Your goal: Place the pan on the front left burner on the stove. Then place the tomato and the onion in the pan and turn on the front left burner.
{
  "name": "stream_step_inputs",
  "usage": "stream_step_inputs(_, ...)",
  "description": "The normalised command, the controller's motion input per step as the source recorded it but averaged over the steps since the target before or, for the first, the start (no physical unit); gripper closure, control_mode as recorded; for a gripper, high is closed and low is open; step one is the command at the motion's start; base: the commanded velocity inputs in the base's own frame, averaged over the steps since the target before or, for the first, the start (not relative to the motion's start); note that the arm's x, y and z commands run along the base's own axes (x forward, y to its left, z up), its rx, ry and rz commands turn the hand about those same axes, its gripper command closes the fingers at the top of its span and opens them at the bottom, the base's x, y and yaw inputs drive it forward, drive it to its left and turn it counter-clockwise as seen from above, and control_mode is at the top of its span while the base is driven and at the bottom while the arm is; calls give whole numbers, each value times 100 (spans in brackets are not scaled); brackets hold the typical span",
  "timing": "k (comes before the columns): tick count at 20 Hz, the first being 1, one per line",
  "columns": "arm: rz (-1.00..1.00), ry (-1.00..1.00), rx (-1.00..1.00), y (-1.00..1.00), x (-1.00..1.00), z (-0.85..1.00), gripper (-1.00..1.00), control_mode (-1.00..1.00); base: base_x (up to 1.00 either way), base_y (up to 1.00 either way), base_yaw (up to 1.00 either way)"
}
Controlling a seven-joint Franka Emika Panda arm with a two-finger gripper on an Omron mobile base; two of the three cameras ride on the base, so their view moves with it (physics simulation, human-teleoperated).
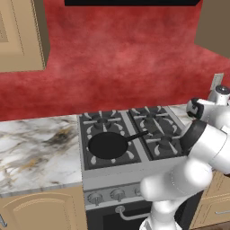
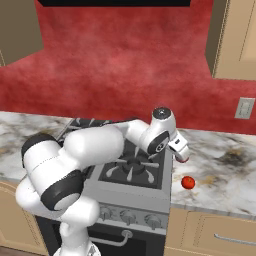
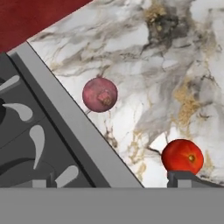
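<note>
Sitting on the front left burner of the stove: the pan, black and round, lying flat on the grate with its long thin handle pointing away toward the right rear, across the middle of the cooktop. Holding nothing inside, its dark floor showing bare in the left base view. Resting on the marble counter to the right of the stove: the tomato, glossy red-orange, lying near the counter's front edge and a little apart from the steel rim of the range. Lying farther back on that same counter, in the hand view: the onion, dull pink-mauve, just beside the stove's grey edge without clearly touching it, and well apart from the tomato. Reaching out over the right side of the cooktop: the white arm, bent low, with the gripper hanging above the counter just past the stove's right edge, over the onion's spot and behind the tomato. Standing spread wide, the jaws, with nothing between them; one dark fingertip rising just under the tomato at the bottom of the hand view, not pinching it. Showing along the front panel: a row of round grey knobs above the oven-door bar handle.
</note>
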Motion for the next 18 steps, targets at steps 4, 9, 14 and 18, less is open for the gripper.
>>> stream_step_inputs(4, 0, 0, 4, -7, 15, -15, -100, -100, 0, 0, 0)
stream_step_inputs(9, -1, 0, 1, -9, 24, -15, -100, -100, 0, 0, 0)
stream_step_inputs(14, -2, 0, 0, -6, 27, -15, -100, -100, 0, 0, 0)
stream_step_inputs(18, -2, 0, 0, -8, 23, -18, -100, -100, 0, 0, 0)
